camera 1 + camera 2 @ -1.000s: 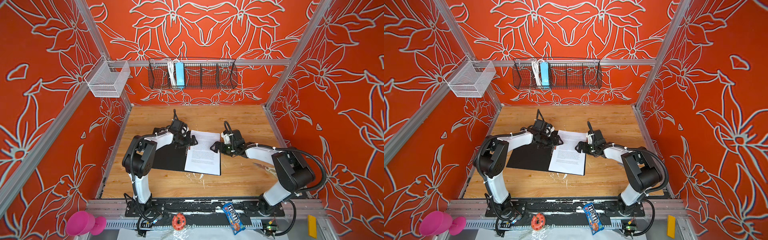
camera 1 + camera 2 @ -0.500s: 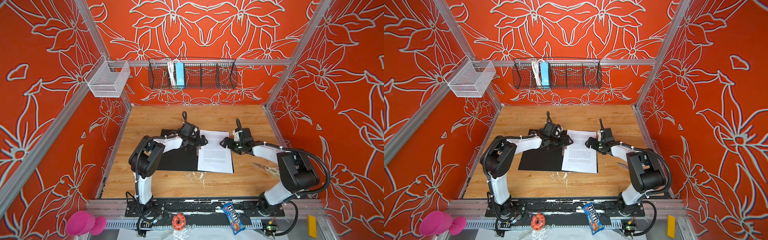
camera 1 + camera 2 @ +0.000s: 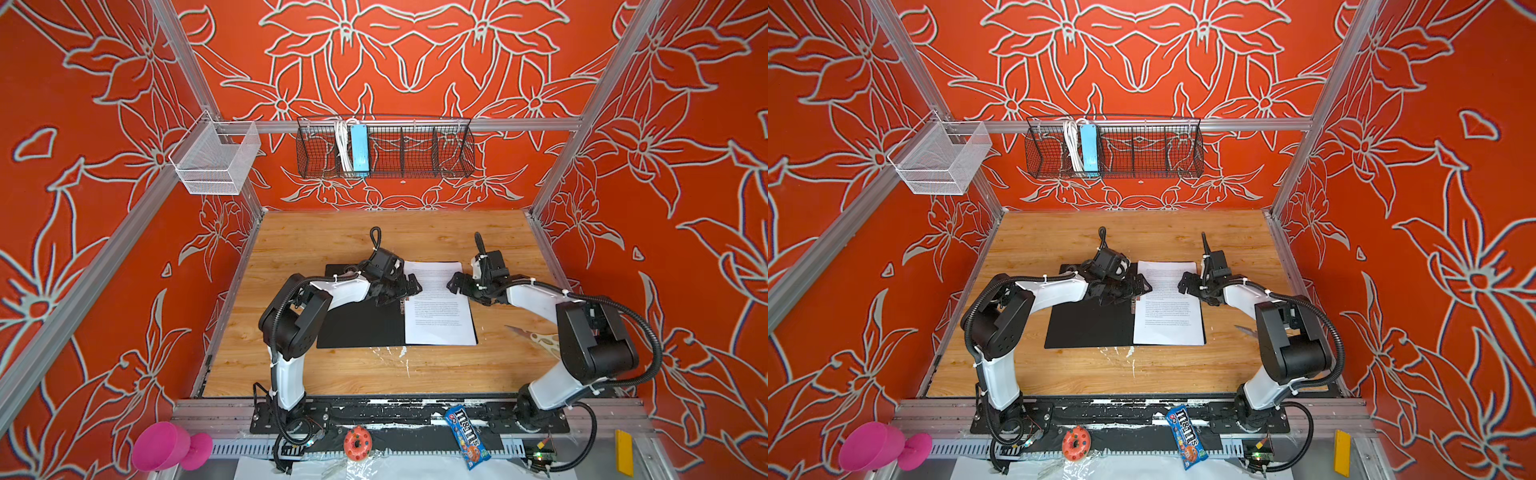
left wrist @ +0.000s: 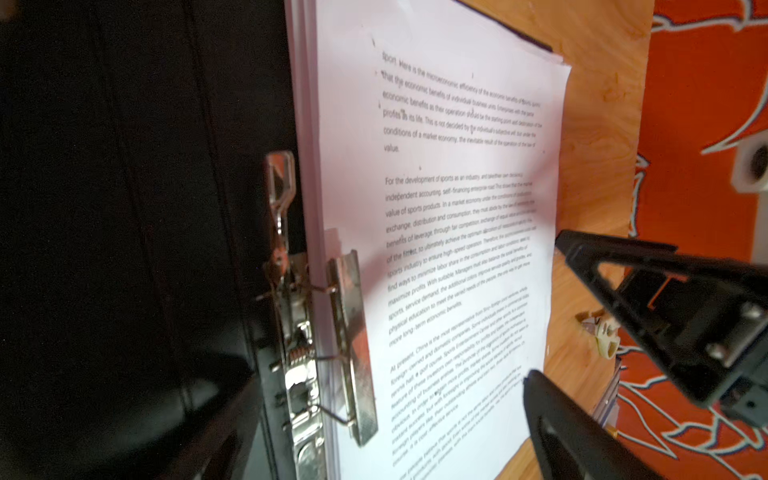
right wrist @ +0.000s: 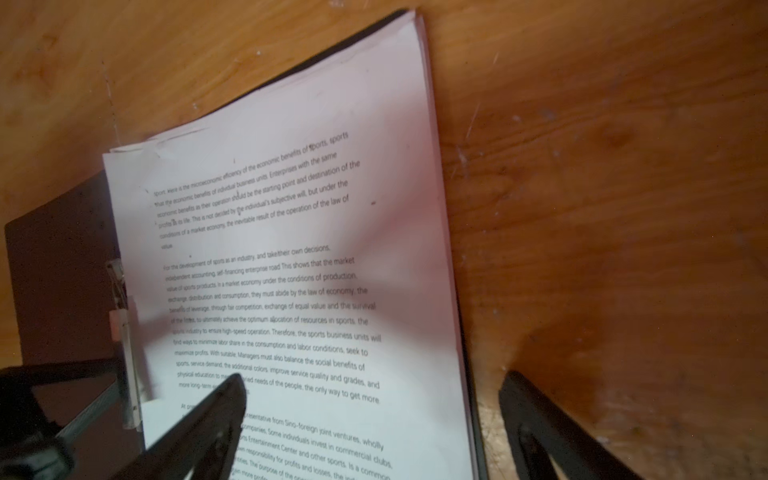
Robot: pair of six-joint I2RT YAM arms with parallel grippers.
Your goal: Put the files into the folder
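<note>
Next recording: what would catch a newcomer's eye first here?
The orange flower-patterned walls all around, then the folder lying open mid-table, black inside up, with the files stacked on its right half, a metal clip at their inner edge. The left tool and right tool hover open over the page from either side.

Top sheet of files (image 5: 291,291), lying in folder (image 3: 357,328), read "For the development of sports as an industry". Candy pack (image 3: 467,436), well apart from folder, read "m&m's".
</note>
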